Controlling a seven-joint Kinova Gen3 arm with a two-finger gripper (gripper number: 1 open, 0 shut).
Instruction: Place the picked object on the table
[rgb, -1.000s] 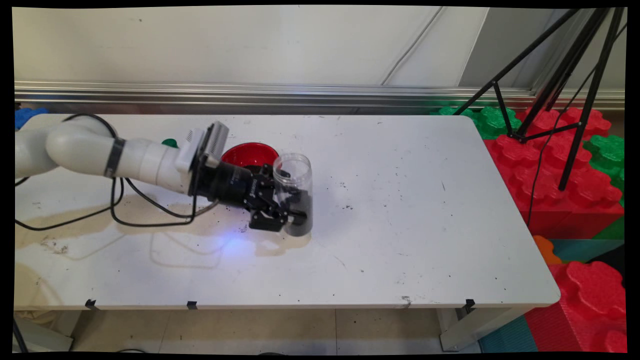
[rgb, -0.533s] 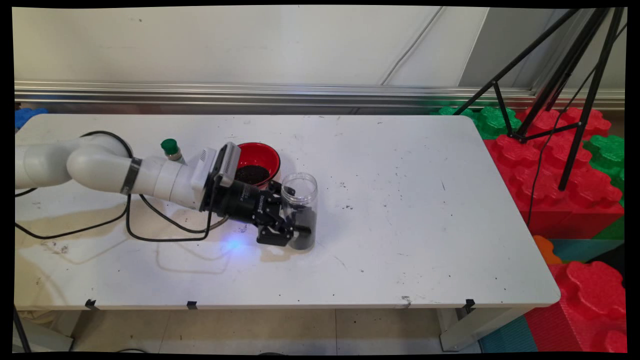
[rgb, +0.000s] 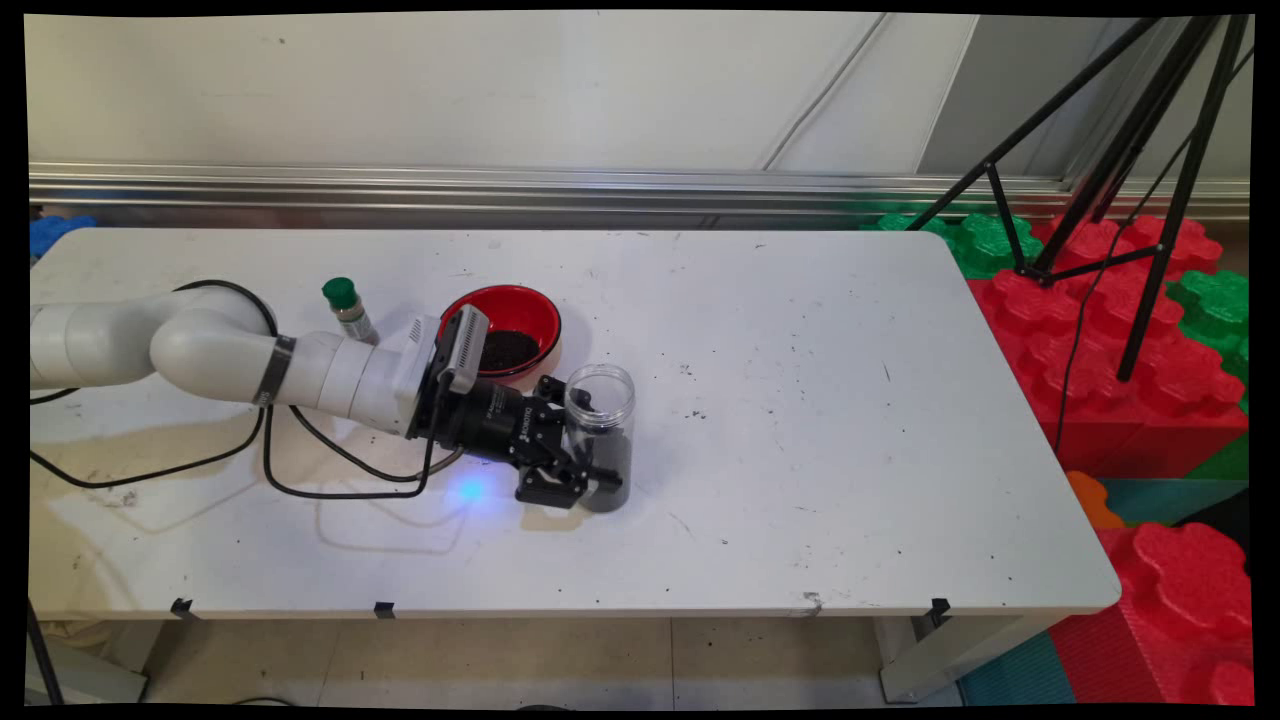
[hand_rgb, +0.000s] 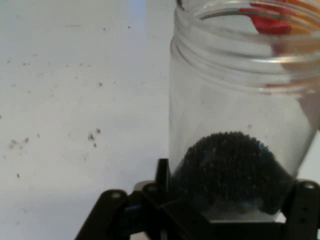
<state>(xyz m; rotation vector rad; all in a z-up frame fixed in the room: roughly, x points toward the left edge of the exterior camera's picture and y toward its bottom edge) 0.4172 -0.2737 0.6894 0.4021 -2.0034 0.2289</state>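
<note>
Here, the clear plastic jar (rgb: 601, 432), upright, lidless and part-filled with dark granules (hand_rgb: 230, 167), stands on the white counter (rgb: 800, 400), grasped in my fingers (rgb: 590, 484). Just behind sits a red bowl (rgb: 505, 330) of granules, a green-capped bottle (rgb: 348, 309) beyond.

The white arm (rgb: 230, 355) is stretched in low from the left, its wrist angled slightly downward, and the black gripper (rgb: 585, 465) is clamped about the lower part of a clear jar (rgb: 601, 420) held upright.
</note>
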